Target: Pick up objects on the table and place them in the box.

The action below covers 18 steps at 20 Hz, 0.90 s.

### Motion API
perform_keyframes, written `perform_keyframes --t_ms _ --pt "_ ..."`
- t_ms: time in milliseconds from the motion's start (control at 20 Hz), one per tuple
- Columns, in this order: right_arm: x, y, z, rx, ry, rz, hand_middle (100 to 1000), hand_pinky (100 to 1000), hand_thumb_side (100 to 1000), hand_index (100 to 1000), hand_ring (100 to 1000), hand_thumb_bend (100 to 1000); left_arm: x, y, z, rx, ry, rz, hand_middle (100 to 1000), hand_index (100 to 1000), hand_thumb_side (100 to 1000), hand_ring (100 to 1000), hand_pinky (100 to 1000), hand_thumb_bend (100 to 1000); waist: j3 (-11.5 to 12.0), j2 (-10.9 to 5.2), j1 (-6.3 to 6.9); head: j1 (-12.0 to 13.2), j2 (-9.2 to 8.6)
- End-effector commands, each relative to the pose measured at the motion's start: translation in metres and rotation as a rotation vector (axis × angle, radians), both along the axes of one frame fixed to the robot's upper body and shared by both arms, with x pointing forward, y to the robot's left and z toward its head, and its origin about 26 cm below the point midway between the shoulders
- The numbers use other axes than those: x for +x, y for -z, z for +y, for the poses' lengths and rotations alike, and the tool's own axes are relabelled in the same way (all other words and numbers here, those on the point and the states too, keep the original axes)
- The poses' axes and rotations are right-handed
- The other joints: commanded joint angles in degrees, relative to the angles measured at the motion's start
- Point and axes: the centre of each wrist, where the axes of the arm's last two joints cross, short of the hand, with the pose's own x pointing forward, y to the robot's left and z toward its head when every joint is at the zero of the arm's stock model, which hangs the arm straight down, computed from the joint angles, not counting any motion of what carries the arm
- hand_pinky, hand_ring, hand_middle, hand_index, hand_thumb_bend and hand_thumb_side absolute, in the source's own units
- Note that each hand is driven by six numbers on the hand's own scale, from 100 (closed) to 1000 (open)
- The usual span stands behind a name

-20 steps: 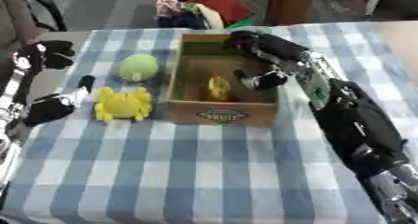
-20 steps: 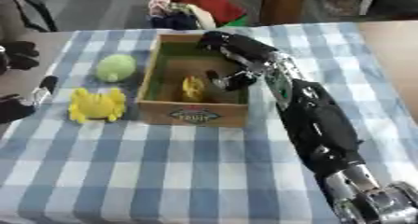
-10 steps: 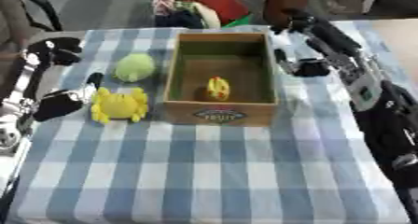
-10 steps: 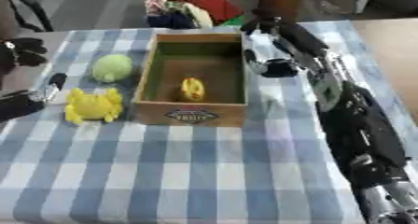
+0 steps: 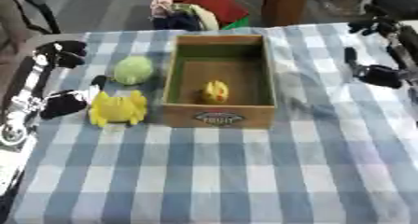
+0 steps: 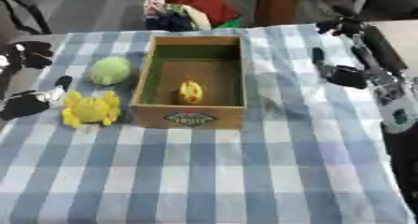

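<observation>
1. We see a table [image 5: 220, 181] covered in a blue-and-white checked cloth. A wooden box [image 5: 219, 80] stands on it toward the far edge, a little left of the middle. Its long axis runs from the near edge to the far edge, and a printed label faces the near edge.

2. Inside the box, a small yellow object [image 5: 215, 91] with red marks lies on the floor near the front wall. It looks slightly longer near-to-far than across; we cannot tell which end is which.

3. Left of the box, still on the cloth, sits a yellow toy [image 5: 117, 107] with stubby limbs splayed toward the near edge. It is just beside the box's left wall, near its front corner. We make out no clear long axis.

4. Behind the yellow toy, toward the far edge, rests a pale green round thing [image 5: 133, 69], apart from the box wall.

5. Left hand [image 5: 65, 102]: at the table's left edge, just beside the yellow toy, fingers toward the toy. It grasps nothing; we cannot tell whether the fingers are curled or straight.

6. Right hand [image 6: 341, 73]: over the table's right side toward the far right corner, well clear of the box. Its fingers appear released and hold nothing.

7. Beyond the far edge lies a heap of coloured cloth [image 5: 192, 8].
</observation>
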Motion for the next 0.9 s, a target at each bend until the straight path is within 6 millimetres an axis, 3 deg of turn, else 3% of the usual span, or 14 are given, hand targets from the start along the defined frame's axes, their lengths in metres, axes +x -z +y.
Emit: perform_keyframes --t_ms 50,300,550,900 --pt "-0.009 -0.02 -0.024 0.029 0.044 -0.068 649 663 331 841 1000 100 0.006 -0.016 0.013 0.11 0.0 -0.013 656 796 100 672 720 432 -0.4 -0.72 0.0 0.7 -0.84" --pt "-0.021 -0.021 -0.035 0.072 0.083 -0.049 646 661 333 842 1000 100 0.017 -0.021 0.027 0.28 0.019 0.051 669 801 100 681 721 472 -1.6 -0.86 0.15 1.4 -0.88" --pt "-0.028 -0.029 -0.036 0.095 0.092 -0.012 642 661 325 840 1000 100 0.028 -0.021 0.04 0.503 0.08 0.147 722 822 100 716 731 570 -3.2 -1.03 0.51 2.2 -0.65" --pt "-0.035 -0.043 -0.034 0.165 0.073 0.047 640 660 323 842 1000 100 0.045 -0.001 0.041 0.708 0.209 0.307 758 844 100 739 742 645 -4.4 -1.28 0.66 2.5 -0.44"
